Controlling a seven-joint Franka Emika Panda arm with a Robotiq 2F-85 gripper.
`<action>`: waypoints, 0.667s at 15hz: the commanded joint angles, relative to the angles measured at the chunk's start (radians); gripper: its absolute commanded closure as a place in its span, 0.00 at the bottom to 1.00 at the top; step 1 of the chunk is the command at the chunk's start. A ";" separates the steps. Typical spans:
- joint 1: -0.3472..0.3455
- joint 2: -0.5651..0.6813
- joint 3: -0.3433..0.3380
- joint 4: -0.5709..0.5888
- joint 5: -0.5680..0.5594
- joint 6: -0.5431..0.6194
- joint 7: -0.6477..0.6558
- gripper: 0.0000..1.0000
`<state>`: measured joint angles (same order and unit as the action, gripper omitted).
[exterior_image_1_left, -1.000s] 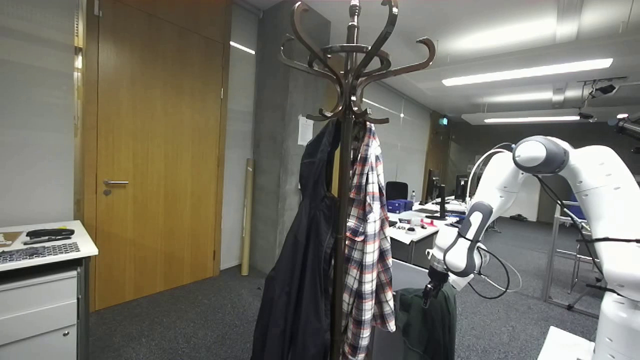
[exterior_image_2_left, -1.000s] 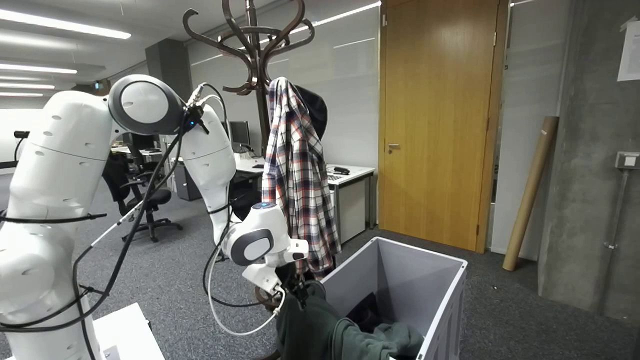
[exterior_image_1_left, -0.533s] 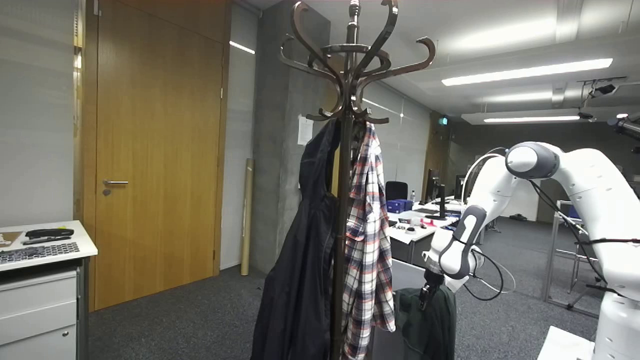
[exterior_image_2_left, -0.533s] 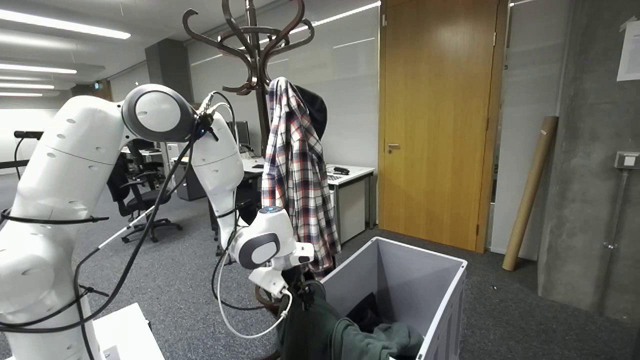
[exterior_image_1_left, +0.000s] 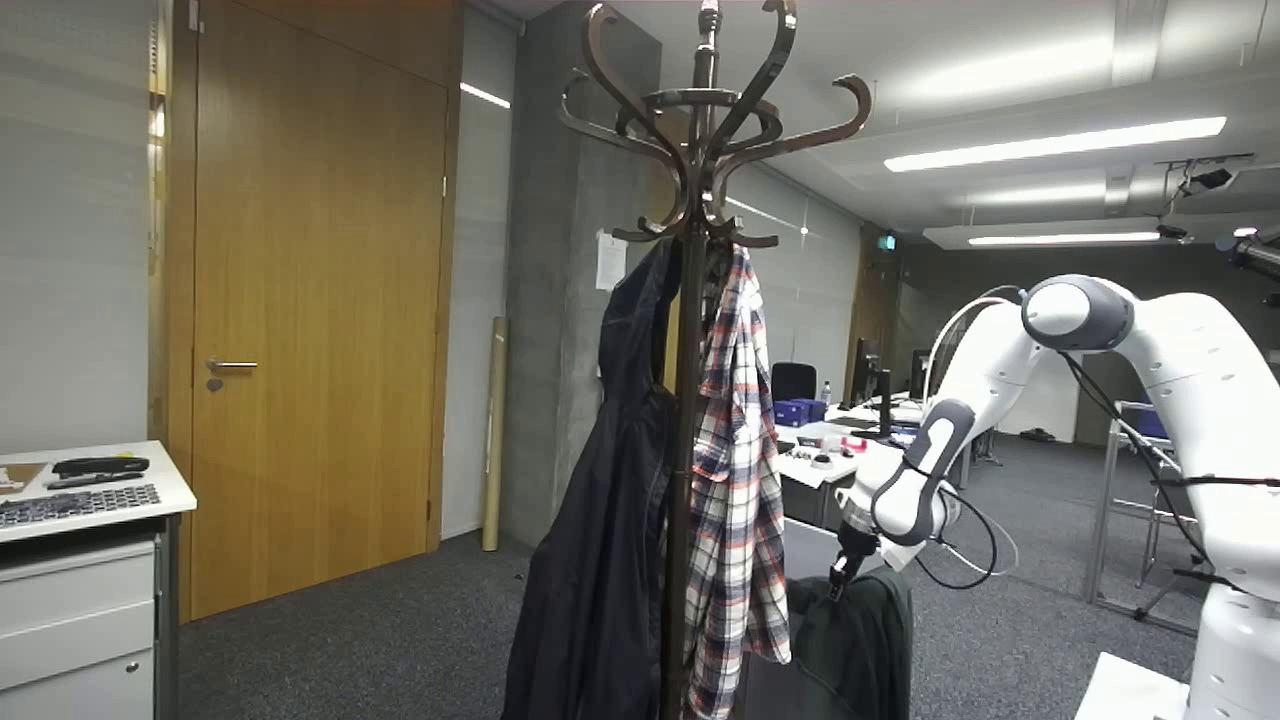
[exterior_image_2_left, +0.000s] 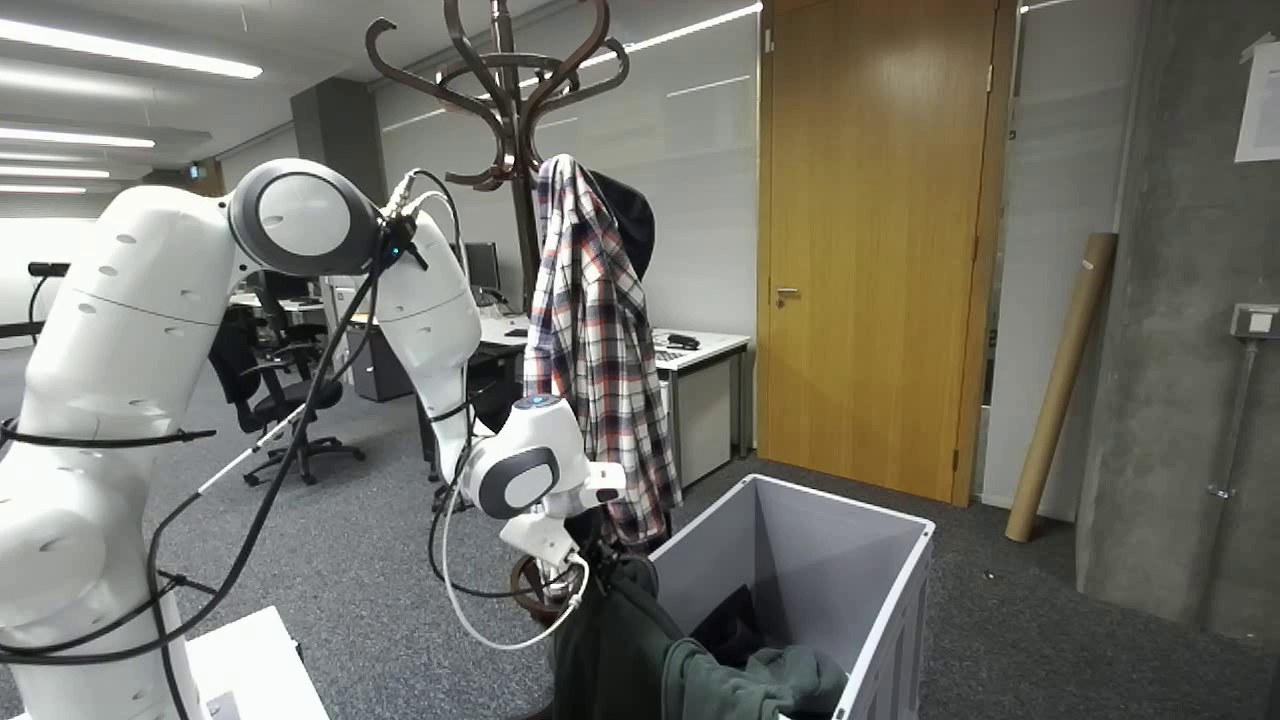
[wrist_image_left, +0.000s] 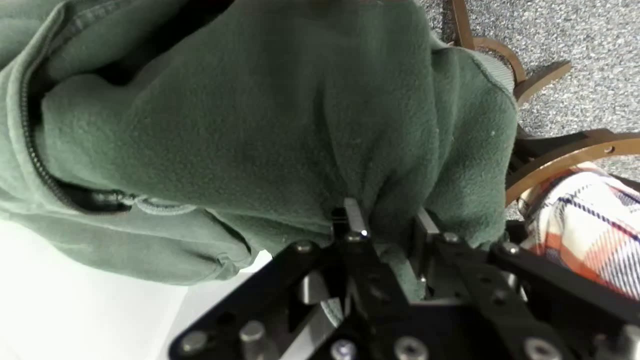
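Where the cloth bunches between its fingers (wrist_image_left: 356, 220), my gripper (wrist_image_left: 390, 220) stands narrowed, pinching a fold of the green garment (wrist_image_left: 250, 130). The tips do not meet: gathered fabric fills the gap, and creases spread away from it. In both exterior views I see it angle down onto the cloth from the end of my white arm (exterior_image_2_left: 430, 330). The garment is draped over the edge of the grey crate (exterior_image_2_left: 830, 550), part of it hanging down outside and part lying within, near some dark cloth (exterior_image_2_left: 732, 627). Across my wrist view, a zip (wrist_image_left: 32, 155) runs in a curve through the fabric, well apart from my grip. On the opposite side of that view, brown curved parts (wrist_image_left: 575, 154) of the coat stand (exterior_image_1_left: 685, 420) show above the grey carpet (wrist_image_left: 600, 90), and the plaid shirt (wrist_image_left: 585, 220) shows just beside my gripper. In an exterior view, that shirt and a dark jacket (exterior_image_1_left: 600, 560) hang side by side from the coat stand. Beyond the crate are a wooden door (exterior_image_2_left: 870, 250) and a brown tube (exterior_image_2_left: 1060, 390), the tube leaning.
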<state>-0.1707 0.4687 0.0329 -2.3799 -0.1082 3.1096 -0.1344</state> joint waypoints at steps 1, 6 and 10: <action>-0.045 -0.114 0.037 0.000 0.005 -0.026 -0.049 0.96; -0.058 -0.211 0.023 0.027 0.011 -0.053 -0.072 0.96; -0.088 -0.280 0.004 0.082 -0.011 -0.090 -0.071 0.96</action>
<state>-0.2344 0.2725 0.0447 -2.3366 -0.1079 3.0690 -0.1722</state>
